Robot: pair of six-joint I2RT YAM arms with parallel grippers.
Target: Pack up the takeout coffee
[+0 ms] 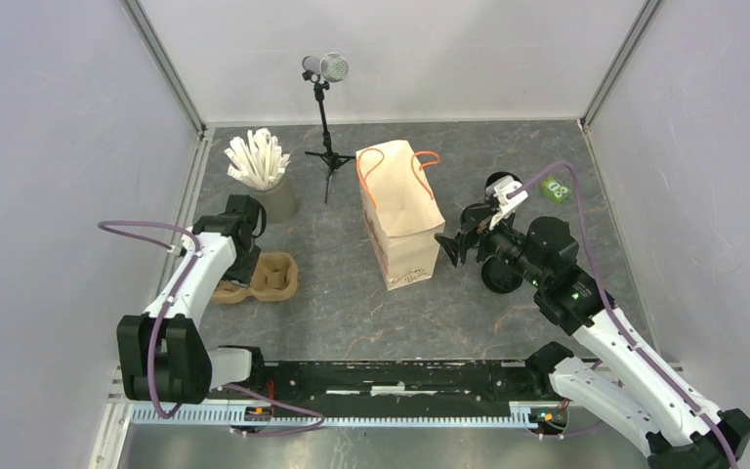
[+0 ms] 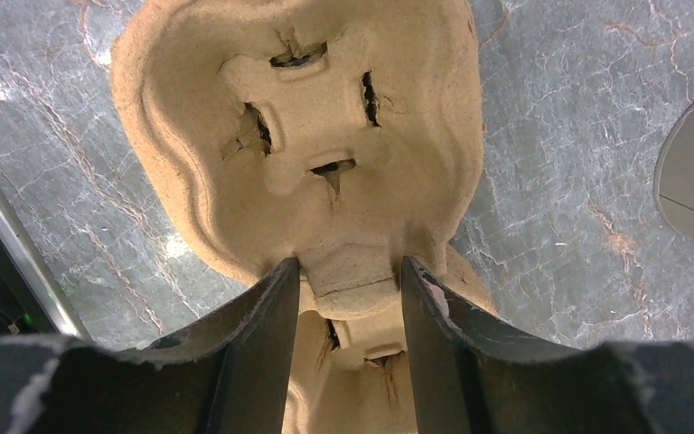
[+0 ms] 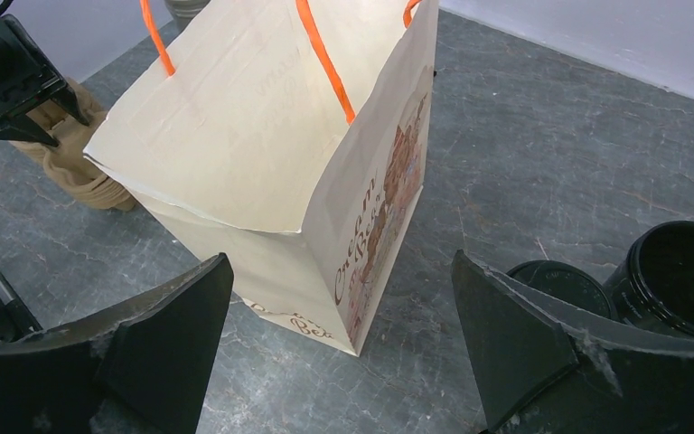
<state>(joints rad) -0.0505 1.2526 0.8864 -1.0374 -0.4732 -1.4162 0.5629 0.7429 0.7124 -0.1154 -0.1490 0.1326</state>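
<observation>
I'm holding left end effector (image 2: 350, 262) part open astride carrier (image 2: 307, 108) web, right end effector (image 3: 341, 262) gaping open facing bag (image 3: 235, 136).

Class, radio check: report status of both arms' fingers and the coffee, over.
Left fingers part open astride pulp carrier centre ridge. Right fingers open, facing paper bag. Black cup lidless, lid beside it, outside bag.

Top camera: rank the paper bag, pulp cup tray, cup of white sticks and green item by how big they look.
1. paper bag, clearly largest.
2-3. cup of white sticks and pulp cup tray: they look alike, and the left arm hides part of the tray.
4. green item, smallest.
</observation>
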